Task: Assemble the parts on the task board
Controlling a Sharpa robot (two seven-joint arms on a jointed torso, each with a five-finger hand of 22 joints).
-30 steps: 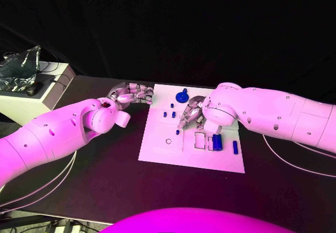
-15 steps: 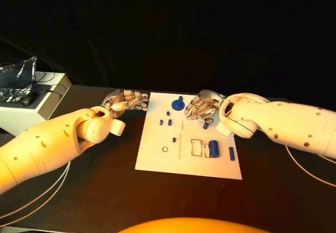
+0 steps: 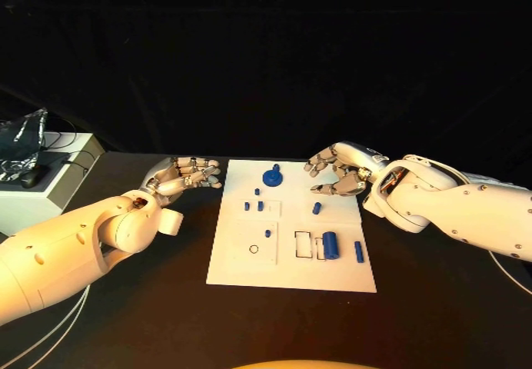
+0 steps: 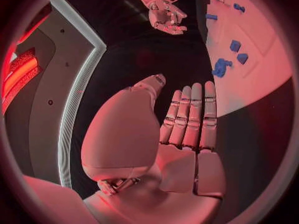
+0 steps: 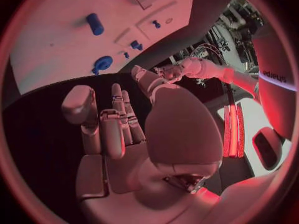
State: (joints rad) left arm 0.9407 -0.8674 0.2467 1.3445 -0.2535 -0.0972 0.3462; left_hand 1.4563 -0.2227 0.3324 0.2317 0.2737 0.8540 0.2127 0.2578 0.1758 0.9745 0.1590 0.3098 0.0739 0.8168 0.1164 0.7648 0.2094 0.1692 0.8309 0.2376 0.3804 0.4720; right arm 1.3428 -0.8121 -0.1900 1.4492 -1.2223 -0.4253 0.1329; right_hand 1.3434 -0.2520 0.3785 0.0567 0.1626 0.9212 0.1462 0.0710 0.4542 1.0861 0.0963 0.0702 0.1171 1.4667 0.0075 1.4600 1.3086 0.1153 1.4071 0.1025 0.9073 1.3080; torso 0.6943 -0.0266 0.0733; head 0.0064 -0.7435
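A black table (image 3: pixel 144 307) filled the foreground; behind it hung a dark, folded curtain (image 3: pixel 266 69); at the far left stood a white cabinet (image 3: pixel 39 192); crumpled clear plastic (image 3: pixel 20 146) and black cables (image 3: pixel 78 157) lay on it.

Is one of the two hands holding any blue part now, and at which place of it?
No. The left hand and the right hand both hold nothing; their fingers are apart, beside the far end of the task board.
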